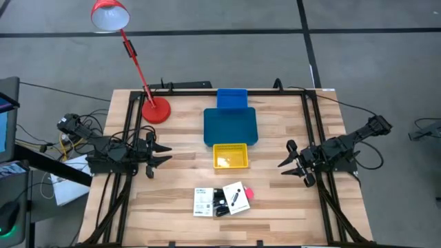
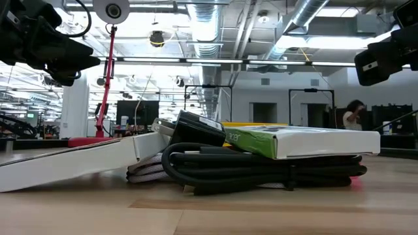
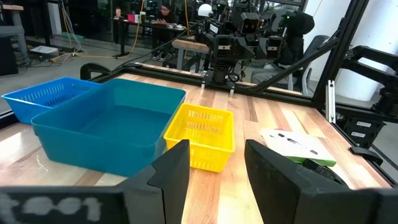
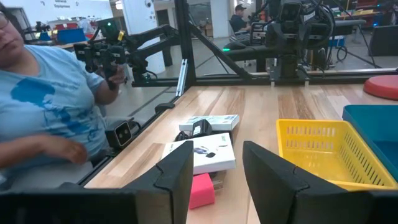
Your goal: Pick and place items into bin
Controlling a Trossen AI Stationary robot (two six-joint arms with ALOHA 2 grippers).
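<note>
Items sit bunched near the table's front edge, untouched: a white printed card [image 1: 203,202] on the left, a second white card [image 1: 235,198] tilted beside it, black cable [image 1: 220,206] coiled between and under them, and a pink-red piece [image 1: 249,193] poking out at the right corner of the pile. Up close in the low view, the cards rest right on top of that cable (one card slopes down to the wood). Behind the pile stands the yellow basket [image 1: 230,156], then the big teal bin [image 1: 230,126], then a smaller blue basket [image 1: 231,98], all in one line. Left gripper [image 1: 160,154] hovers over the table's left side, fingers parted, nothing between them. Right gripper [image 1: 289,164] mirrors it on the right, jaws apart and empty too. A red desk lamp [image 1: 155,109] stands at the back left.
</note>
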